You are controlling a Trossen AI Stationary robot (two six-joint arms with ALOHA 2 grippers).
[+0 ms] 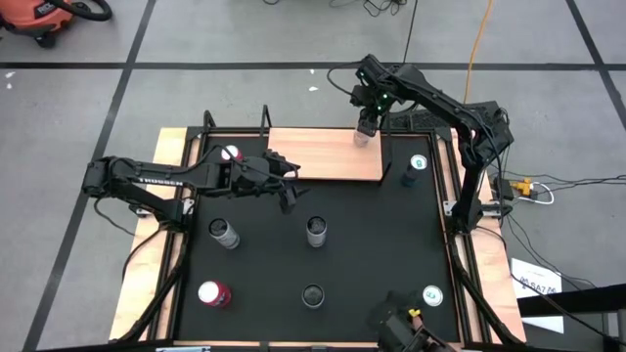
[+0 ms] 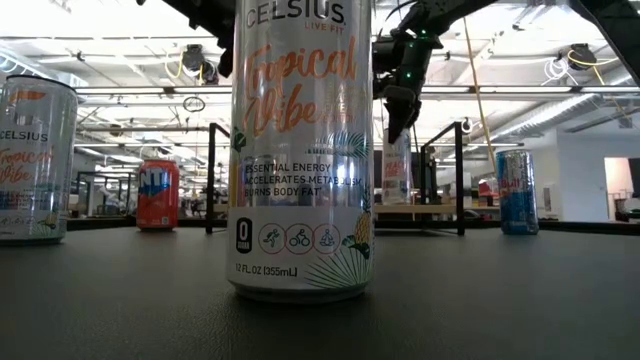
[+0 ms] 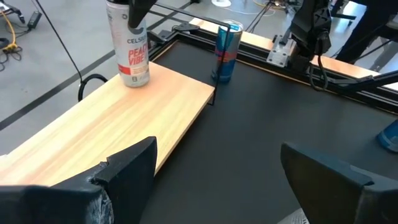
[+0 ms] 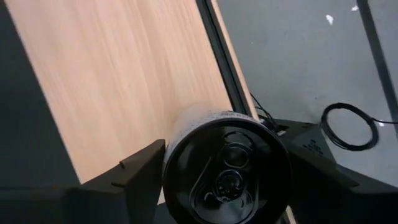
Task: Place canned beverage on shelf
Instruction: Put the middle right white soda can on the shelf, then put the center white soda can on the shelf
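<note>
The right hand (image 1: 366, 128) sits at the upper middle of the high view, over the far right corner of the shelf (image 1: 323, 154), with its two fingers closed on either side of a Celsius Peach Vibe can (image 3: 128, 46). In the right wrist view the can's top (image 4: 227, 167) fills the gap between the dark fingers, and the light wood of the shelf runs away behind it. In the left wrist view the can stands upright at the upper left, its base apparently on the board near the edge; whether it bears fully on the wood I cannot tell. The grip from above keeps the can vertical, so it can be set down without tipping, and the corner spot leaves the rest of the board free. I judge the placing to be nearly done, with only the release left. The left hand (image 1: 285, 186) lies just left of centre in the high view, above the black counter (image 1: 372, 244) beside the shelf's near edge, fingers spread wide and empty, likely waiting. A blue Red Bull can (image 3: 226, 51) stands on the counter just off the shelf's right end.
</note>
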